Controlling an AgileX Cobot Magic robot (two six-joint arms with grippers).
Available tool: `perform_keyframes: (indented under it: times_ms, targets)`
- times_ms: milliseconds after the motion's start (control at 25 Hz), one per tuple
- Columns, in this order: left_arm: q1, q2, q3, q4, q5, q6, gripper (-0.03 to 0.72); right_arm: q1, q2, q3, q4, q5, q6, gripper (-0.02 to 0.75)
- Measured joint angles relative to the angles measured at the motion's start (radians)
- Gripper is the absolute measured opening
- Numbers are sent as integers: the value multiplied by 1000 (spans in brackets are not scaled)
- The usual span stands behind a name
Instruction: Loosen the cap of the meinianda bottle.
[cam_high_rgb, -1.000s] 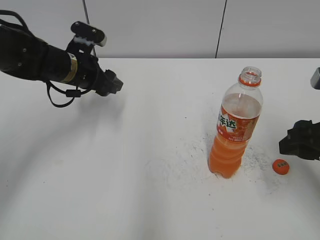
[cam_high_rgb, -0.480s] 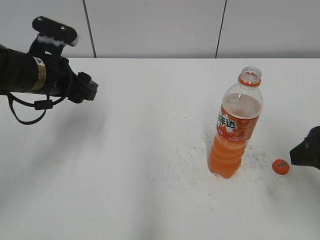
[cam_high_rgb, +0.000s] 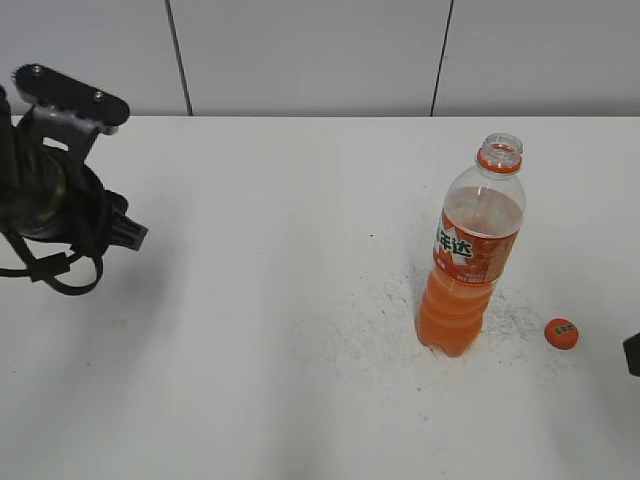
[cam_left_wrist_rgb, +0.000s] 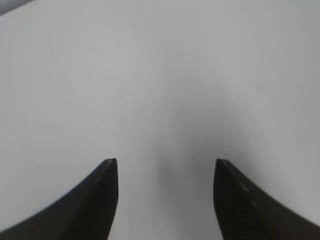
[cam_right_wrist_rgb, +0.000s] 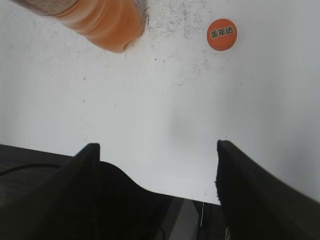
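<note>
As both arms drew back over the last second, the left gripper (cam_left_wrist_rgb: 162, 200) pulled off to the table's (cam_high_rgb: 300, 400) 9 o'clock edge and the right gripper (cam_right_wrist_rgb: 155, 200) slid almost out of the outside view at 4 o'clock, which suggested the work was done. The bottle (cam_high_rgb: 470, 250) stood upright with its neck bare, and the cap (cam_high_rgb: 561, 333) lay on the table just beside its base, at 3 o'clock. Both sets of jaws were spread wide and empty; from the right wrist the cap (cam_right_wrist_rgb: 222, 34) sat well ahead at 1 o'clock, the bottle base (cam_right_wrist_rgb: 107, 22) at 11 o'clock.
</note>
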Motion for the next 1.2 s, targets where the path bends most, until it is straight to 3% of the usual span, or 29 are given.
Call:
perform_keyframes:
  times_ms: [280,560,760,960,1200]
  targets:
    - [-69,-233,4,-231,197,185,406,0,-196,0,0,145,2,527]
    - [-72,-630,58,-505,277,506,391,0,-360,0,-11,331,-9,527]
    - [-72,-941,111,-674,393,704,386,0,-498,0,-58,363,-24,527]
    - [-72,-1181,204,-750,529,751,384,0,-657,1,-144,366,-28,527]
    - [-72,-1410,260,-834,567,790,382,0,-731,62,-185,346,-42,527]
